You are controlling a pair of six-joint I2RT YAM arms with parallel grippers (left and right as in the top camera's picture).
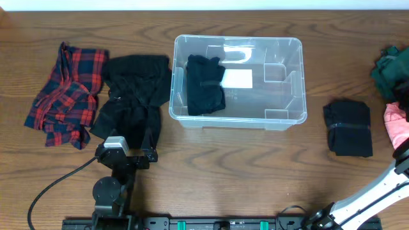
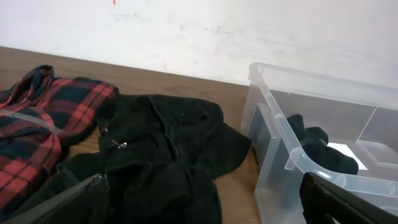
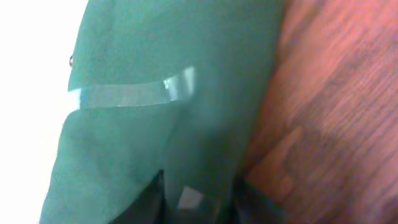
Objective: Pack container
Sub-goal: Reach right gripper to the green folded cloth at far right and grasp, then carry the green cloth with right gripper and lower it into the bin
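The clear container stands at the table's middle with a folded black garment in its left part, beside the white label. The container also shows in the left wrist view. A loose black garment lies left of it. My left gripper is open and empty, over that garment's near edge. My right gripper is at the right edge of the overhead view; in the right wrist view its fingers close on a taped green garment.
A red plaid shirt lies at the far left. A folded black bundle sits right of the container. The green garment and a pink one lie at the right edge. The right arm crosses the front right corner.
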